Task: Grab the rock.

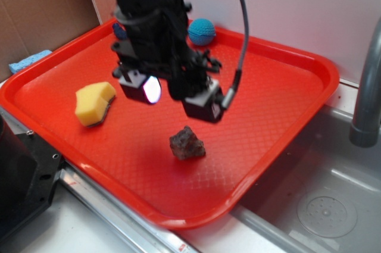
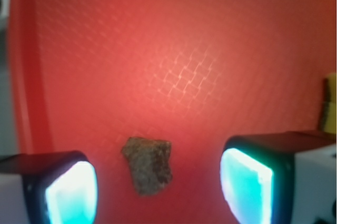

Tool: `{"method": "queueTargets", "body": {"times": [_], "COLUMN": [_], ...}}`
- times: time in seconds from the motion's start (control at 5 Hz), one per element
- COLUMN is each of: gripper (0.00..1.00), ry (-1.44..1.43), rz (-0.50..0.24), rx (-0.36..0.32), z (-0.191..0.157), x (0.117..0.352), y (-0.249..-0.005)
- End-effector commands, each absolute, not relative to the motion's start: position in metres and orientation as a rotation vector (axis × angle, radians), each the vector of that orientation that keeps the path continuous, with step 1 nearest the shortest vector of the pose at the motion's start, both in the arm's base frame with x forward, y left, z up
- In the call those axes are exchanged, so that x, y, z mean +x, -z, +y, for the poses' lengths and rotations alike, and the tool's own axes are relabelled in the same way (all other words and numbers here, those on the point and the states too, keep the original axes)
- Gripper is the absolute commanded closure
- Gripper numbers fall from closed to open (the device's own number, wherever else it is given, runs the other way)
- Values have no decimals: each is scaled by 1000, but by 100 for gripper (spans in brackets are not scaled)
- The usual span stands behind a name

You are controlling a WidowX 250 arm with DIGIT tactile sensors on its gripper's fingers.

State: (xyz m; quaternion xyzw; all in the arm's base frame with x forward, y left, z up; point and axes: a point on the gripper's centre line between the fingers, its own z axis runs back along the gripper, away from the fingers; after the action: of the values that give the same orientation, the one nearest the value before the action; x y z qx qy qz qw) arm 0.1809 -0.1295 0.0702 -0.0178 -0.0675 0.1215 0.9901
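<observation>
While the gripper (image 1: pixel 174 99) hangs above the red tray (image 1: pixel 280 104) with jaws spread wide, the rock (image 1: pixel 187 143) lies between them, untouched, nearer the sink-side pad (image 2: pixel 71 195)

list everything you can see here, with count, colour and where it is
rock: 1, dark brown-grey, on the tray near its front middle, below the gripper, untouched
sponge: 1, yellow, on the tray's left side
knitted ball: 1, blue, at the tray's far edge
tray: 1, red, on the counter, overhanging the sink
blue sponge: 1, light blue, off the tray at far left
sink: 1, grey metal, at right
faucet: 1, grey, far right
gripper: 1, black with glowing pads, open above the rock
</observation>
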Motion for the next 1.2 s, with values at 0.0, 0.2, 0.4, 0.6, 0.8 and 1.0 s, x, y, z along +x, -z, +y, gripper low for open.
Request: {"method": "queueTargets", "body": {"times": [0.0,0.2,0.4,0.6,0.8,1.0], "gripper": [0,0,57,100,100,100], "ry": [-212,-220,-248,-276,-288,-253], "rz": [-115,-106,-97,-94,-93,-47], "rx": [-43,-26,-17,-22,-19,-30], "z": [-146,-148,-146,-144,-143,-126], "x": [175,173,175,178,177,183], "y": [-39,-28,-20,-22,-22,-40]}}
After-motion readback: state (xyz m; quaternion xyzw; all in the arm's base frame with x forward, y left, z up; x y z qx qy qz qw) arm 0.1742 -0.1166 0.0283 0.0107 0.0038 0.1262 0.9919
